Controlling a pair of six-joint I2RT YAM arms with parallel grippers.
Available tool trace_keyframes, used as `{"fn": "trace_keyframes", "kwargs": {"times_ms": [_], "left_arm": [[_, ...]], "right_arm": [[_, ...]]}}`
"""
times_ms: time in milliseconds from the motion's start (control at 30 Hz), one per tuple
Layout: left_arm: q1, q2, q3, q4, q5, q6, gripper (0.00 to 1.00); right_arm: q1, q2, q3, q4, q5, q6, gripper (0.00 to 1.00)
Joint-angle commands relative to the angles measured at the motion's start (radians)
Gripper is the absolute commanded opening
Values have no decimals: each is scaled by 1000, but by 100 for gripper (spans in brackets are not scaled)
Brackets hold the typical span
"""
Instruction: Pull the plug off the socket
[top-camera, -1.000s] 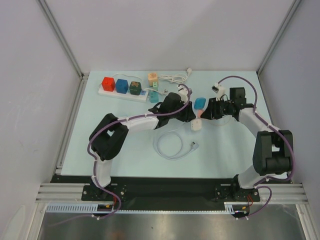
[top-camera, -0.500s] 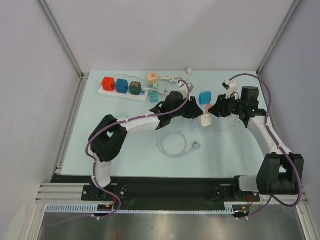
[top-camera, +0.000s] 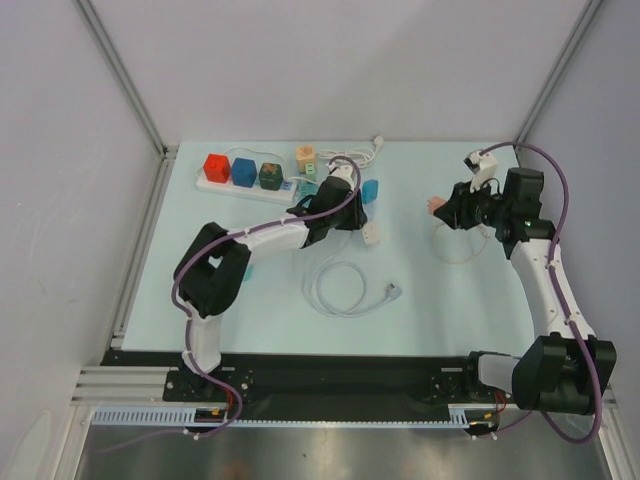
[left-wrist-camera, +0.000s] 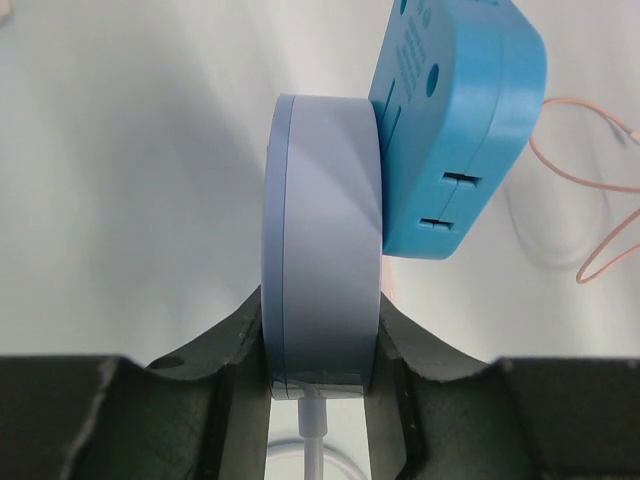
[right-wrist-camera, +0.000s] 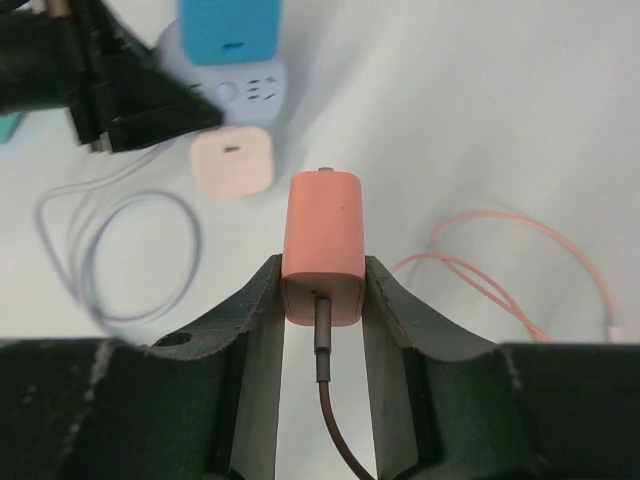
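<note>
Pale blue-green tabletop (top-camera: 430, 300) inside white walls carries a power strip (top-camera: 225, 186) with coloured cubes at the rear left; right of it the left gripper (left-wrist-camera: 320, 335) is clamped on the edge of a flat white socket (left-wrist-camera: 320, 240), a blue adapter (left-wrist-camera: 455, 120) against its face; a white cable (top-camera: 340, 287) coils in front; far right, the right gripper (right-wrist-camera: 322, 285) pinches the pink plug (right-wrist-camera: 323, 230), well apart from the socket, its pink cord (right-wrist-camera: 520, 255) looping on the table.
</note>
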Motion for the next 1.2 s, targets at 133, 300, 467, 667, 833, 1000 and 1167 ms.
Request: {"fn": "trace_keyframes", "kwargs": {"times_ms": [133, 300, 467, 667, 833, 1000, 1167], "left_arm": [[-19, -139, -49, 140, 79, 72, 0], [-14, -248, -129, 162, 108, 103, 0], [-14, -327, -204, 198, 161, 112, 0], [-14, -401, -269, 222, 207, 115, 0], [-12, -420, -300, 241, 227, 115, 0], [-3, -406, -330, 286, 257, 91, 0], [12, -375, -355, 347, 291, 28, 0]], "right_arm": [[-87, -19, 48, 205, 327, -2, 0], [-147, 90, 106, 443, 350, -91, 0], [-159, 333, 215, 489, 309, -105, 0], [-144, 570, 283, 523, 352, -163, 0], [-142, 668, 291, 545, 381, -191, 0], [-142, 733, 285, 545, 399, -202, 2], [-133, 787, 300, 511, 431, -216, 9]]}}
